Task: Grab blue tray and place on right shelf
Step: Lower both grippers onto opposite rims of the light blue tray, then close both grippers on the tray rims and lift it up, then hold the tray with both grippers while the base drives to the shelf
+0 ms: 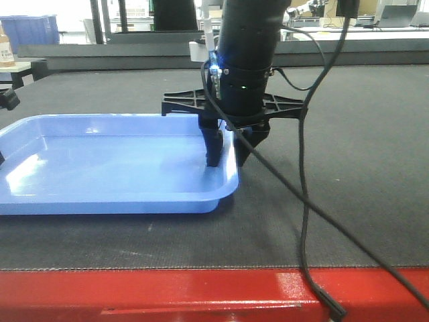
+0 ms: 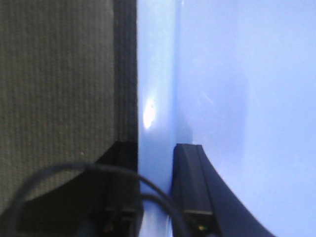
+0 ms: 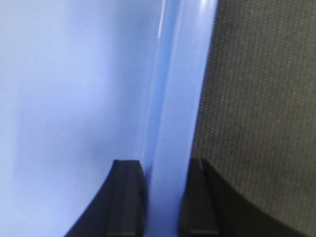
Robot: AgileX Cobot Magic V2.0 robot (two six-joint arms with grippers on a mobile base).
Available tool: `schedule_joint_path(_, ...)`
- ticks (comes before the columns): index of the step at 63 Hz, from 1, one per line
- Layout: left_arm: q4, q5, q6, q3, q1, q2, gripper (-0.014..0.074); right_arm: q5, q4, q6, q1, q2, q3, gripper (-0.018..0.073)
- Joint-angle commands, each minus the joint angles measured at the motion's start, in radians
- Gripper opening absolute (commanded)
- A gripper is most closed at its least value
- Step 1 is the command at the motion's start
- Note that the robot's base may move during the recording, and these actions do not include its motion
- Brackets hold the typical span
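Note:
The blue tray [image 1: 114, 164] lies flat on the dark grey mat [image 1: 348, 168], at the left. My right gripper [image 1: 228, 159] comes down over its right rim, one finger inside the tray and one outside. In the right wrist view the fingers [image 3: 128, 197] press the rim [image 3: 170, 123] from both sides. My left gripper [image 2: 155, 148] holds the left rim [image 2: 155, 74] the same way. In the front view only a black part of it [image 1: 7, 99] shows at the left edge. The right shelf is out of view.
A black cable [image 1: 305, 201] hangs from the right arm across the mat and over the red table edge [image 1: 201, 295]. A dark blue bin [image 1: 30, 30] and a bottle [image 1: 5, 47] stand far back left. Benches stand behind the table.

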Motion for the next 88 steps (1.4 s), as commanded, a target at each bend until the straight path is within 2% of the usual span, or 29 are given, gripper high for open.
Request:
schedule_joint_path(1, 0.013, 0.012, 0.003, -0.052, -0.011, -0.075, -0.0047, -0.001, -0.038, -0.011, -0.009, -0.111, -0.029, 0.0057)
schedule_joint_path(12, -0.021, 0.061, -0.007, -0.104, -0.053, -0.177, -0.0047, 0.013, -0.054, -0.024, -0.039, -0.217, -0.029, 0.0057)
schedule_joint_path(25, -0.007, 0.106, -0.121, -0.11, -0.156, -0.323, -0.0041, 0.11, -0.099, -0.119, -0.075, -0.381, -0.029, 0.0057)
schedule_joint_path(35, 0.069, 0.17, -0.249, -0.112, -0.254, -0.393, -0.0041, 0.202, -0.152, -0.178, -0.081, -0.5, -0.025, 0.0057)
schedule_joint_path(45, 0.179, 0.259, -0.365, -0.175, -0.381, -0.437, -0.0041, 0.268, -0.169, -0.215, -0.081, -0.599, 0.006, 0.0057)
schedule_joint_path(50, 0.216, 0.322, -0.397, -0.224, -0.437, -0.441, -0.0041, 0.283, -0.169, -0.228, -0.081, -0.635, 0.037, 0.0057)
schedule_joint_path(56, 0.222, 0.369, -0.414, -0.276, -0.487, -0.441, -0.0041, 0.302, -0.169, -0.234, -0.081, -0.673, 0.082, 0.0057)
schedule_joint_path(65, 0.224, 0.378, -0.436, -0.295, -0.518, -0.441, -0.0041, 0.319, -0.156, -0.234, -0.081, -0.729, 0.147, 0.0057)
schedule_joint_path(88, 0.241, 0.405, -0.447, -0.295, -0.52, -0.441, -0.0041, 0.314, -0.133, -0.234, -0.081, -0.826, 0.199, 0.0057)
